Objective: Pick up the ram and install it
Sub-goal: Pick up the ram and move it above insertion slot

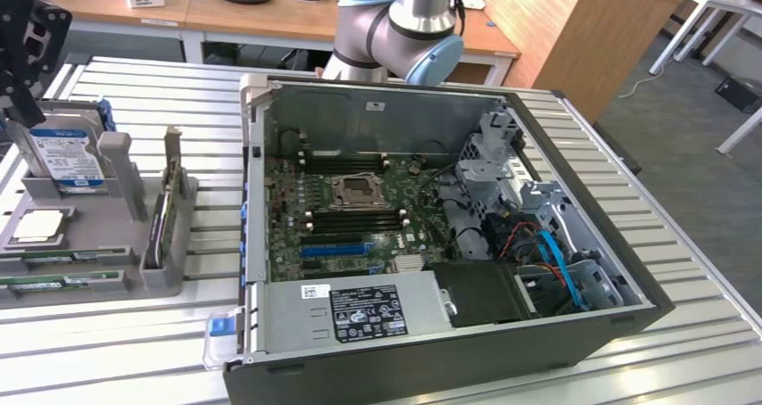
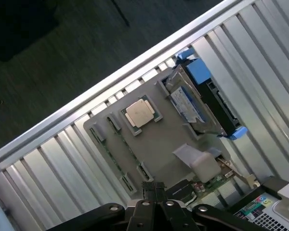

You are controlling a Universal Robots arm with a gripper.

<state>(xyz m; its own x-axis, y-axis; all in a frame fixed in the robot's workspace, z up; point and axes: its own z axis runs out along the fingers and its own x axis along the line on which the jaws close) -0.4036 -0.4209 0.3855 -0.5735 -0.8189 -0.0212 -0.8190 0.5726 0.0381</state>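
The ram (image 1: 53, 285) is showing green. The holder (image 1: 161, 276) is presenting plain grey. The hard drive (image 1: 60, 151) is displaying a blue-and-white label. The table (image 1: 120, 343) is showing silver ribbing.

Ram (image 1: 45, 285): long, thin green stick w/ a pale label, standing on its long edge in the front slot of the grey holder (image 1: 149, 280) on the bench (image 1: 120, 351), exterior view's left. Well apart from open PC case (image 1: 476, 356); not yet installed.

Ram (image 1: 53, 284) on holder (image 1: 113, 240), computer case (image 1: 357, 111) at exterior view's right
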